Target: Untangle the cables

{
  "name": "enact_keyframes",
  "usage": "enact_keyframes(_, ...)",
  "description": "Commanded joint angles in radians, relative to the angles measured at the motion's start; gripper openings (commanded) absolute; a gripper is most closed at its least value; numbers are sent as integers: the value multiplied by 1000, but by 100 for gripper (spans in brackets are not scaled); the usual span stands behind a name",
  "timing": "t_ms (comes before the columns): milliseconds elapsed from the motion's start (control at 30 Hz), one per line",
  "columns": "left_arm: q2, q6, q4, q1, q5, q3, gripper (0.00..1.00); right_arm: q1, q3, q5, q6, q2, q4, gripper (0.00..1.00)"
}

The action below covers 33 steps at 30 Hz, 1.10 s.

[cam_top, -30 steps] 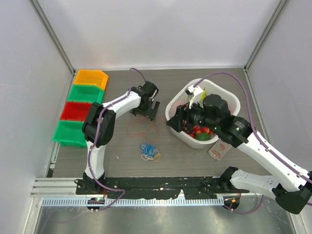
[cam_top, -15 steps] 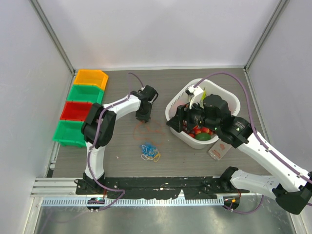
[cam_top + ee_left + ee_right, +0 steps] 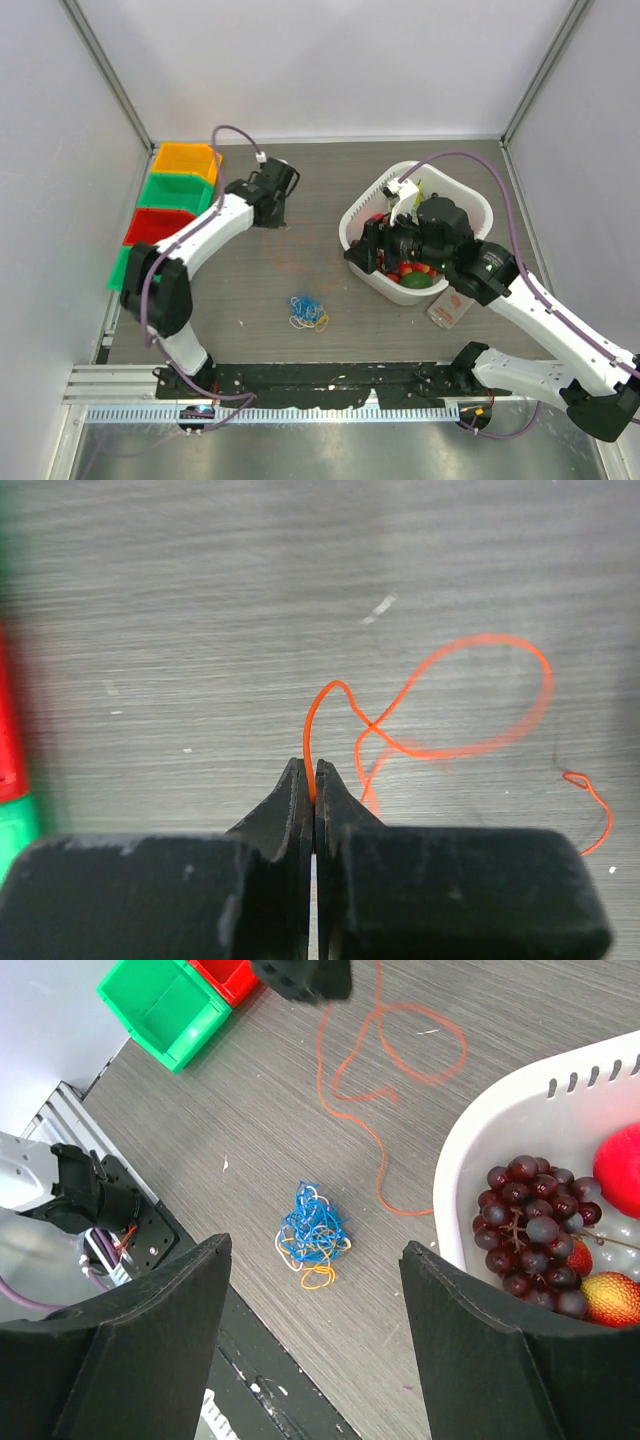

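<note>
A grey wood-grain tabletop (image 3: 250,310) sits boxed in by plain white panels: a back wall (image 3: 330,60) at twelve o'clock, a left wall (image 3: 50,200) at nine and a right wall (image 3: 590,180) at three. Slanted aluminium posts run down the two far corners, one at eleven o'clock (image 3: 110,75) and one at one o'clock (image 3: 540,70). At six o'clock the table ends in an aluminium rail (image 3: 110,380), a white toothed strip (image 3: 300,413) and a brushed metal sheet (image 3: 330,450) with a dull sheen under the soft, even light.
</note>
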Motion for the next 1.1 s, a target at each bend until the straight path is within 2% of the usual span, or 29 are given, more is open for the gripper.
enact_keyframes(0, -162, -35, -55, 76, -104, 14, 0, -3, 0, 15, -15, -29, 15, 73)
enact_keyframes(333, -302, 16, -129, 258, -157, 207, 0, -3, 25, 13, -21, -30, 17, 73)
enact_keyframes(767, -304, 129, -175, 433, -287, 569, 0, -5, 37, -4, -30, -6, 20, 73)
enact_keyframes(900, -299, 180, -143, 476, -292, 603, 0, -3, 40, -11, -35, 6, 26, 73)
enact_keyframes(1067, -297, 185, -117, 524, -283, 551, 0, -3, 39, -8, -44, 16, 34, 73)
